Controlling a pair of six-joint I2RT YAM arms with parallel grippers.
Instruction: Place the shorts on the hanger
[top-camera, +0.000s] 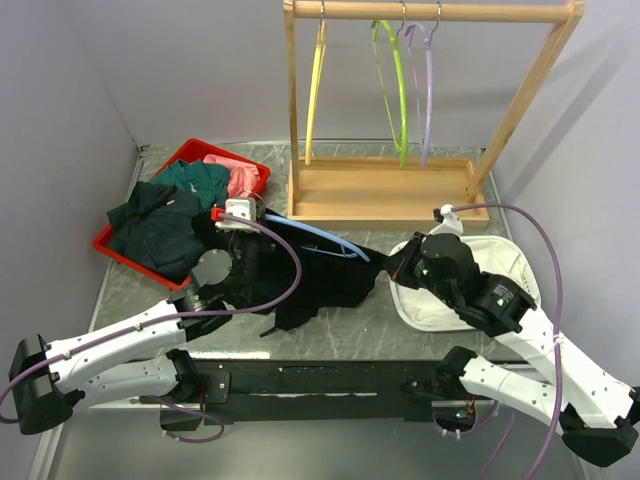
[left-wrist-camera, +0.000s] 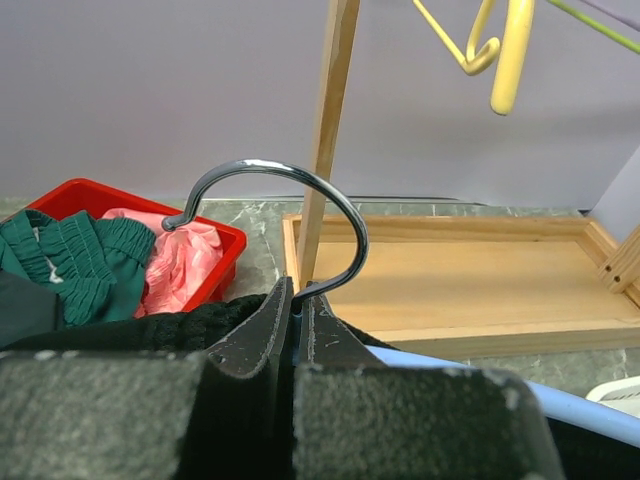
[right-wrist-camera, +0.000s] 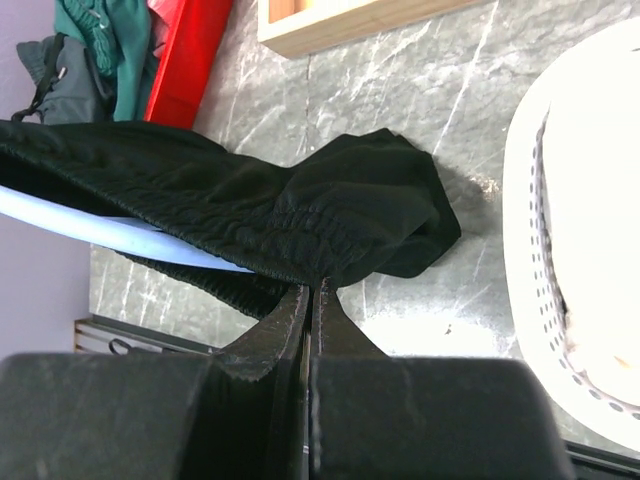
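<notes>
The black shorts (top-camera: 300, 275) hang wrinkled above the table between the arms, draped over the light-blue hanger (top-camera: 318, 236). My left gripper (left-wrist-camera: 296, 300) is shut on the hanger at the base of its metal hook (left-wrist-camera: 290, 190); the blue arm (left-wrist-camera: 580, 410) runs off to the right. My right gripper (right-wrist-camera: 312, 290) is shut on the elastic waistband edge of the shorts (right-wrist-camera: 300, 215), with the hanger's blue bar (right-wrist-camera: 110, 232) showing under the fabric. In the top view the left gripper (top-camera: 236, 218) is at the shorts' left end and the right gripper (top-camera: 392, 268) at their right end.
A red bin (top-camera: 200, 155) with dark green clothes (top-camera: 165, 220) and a pink cloth (top-camera: 243, 178) stands back left. A wooden rack (top-camera: 385, 190) with yellow, green and lilac hangers stands behind. A white basket (top-camera: 500, 270) sits at right under the right arm.
</notes>
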